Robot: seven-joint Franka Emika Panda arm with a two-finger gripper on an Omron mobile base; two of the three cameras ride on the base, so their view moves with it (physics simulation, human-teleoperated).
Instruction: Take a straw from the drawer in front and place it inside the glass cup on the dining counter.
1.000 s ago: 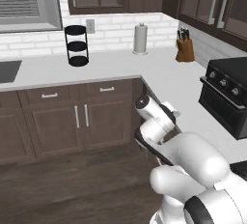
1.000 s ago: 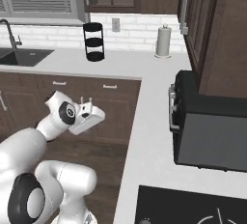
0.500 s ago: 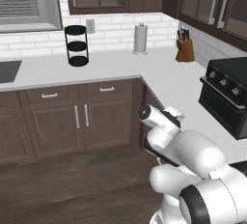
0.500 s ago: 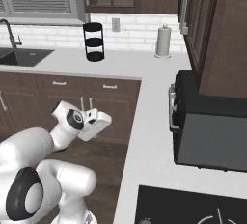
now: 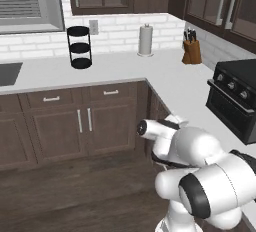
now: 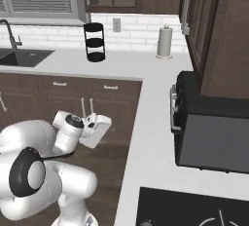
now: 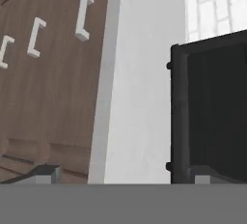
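Note:
Two shallow dark-brown drawers with short silver bar handles sit side by side under the white worktop, one drawer (image 5: 111, 92) (image 6: 110, 87) near the corner and one (image 5: 51, 97) left of it. My arm is folded low in front of the corner cabinets, with the white hand (image 6: 96, 128) above worktop height. In the hand view my gripper (image 7: 124, 174) is open, with its two grey fingertips (image 7: 46, 172) far apart and nothing between them. That view is rolled and looks along brown cabinet fronts and a black oven (image 7: 212, 107). The straw, glass cup and dining counter are out of view.
Cabinet doors (image 5: 85, 121) with vertical handles stand below the drawers. On the L-shaped worktop (image 5: 165, 81) are a black tiered rack (image 5: 80, 47), a paper towel roll (image 5: 145, 40), a knife block (image 5: 191, 51) and a black oven (image 5: 235, 101). A sink (image 6: 19, 57) lies at the left. Wooden floor lies ahead.
The arm has folded down and the hand has sunk lower beside the corner cabinet, turning toward the right. The kitchen has not shifted in the base views.

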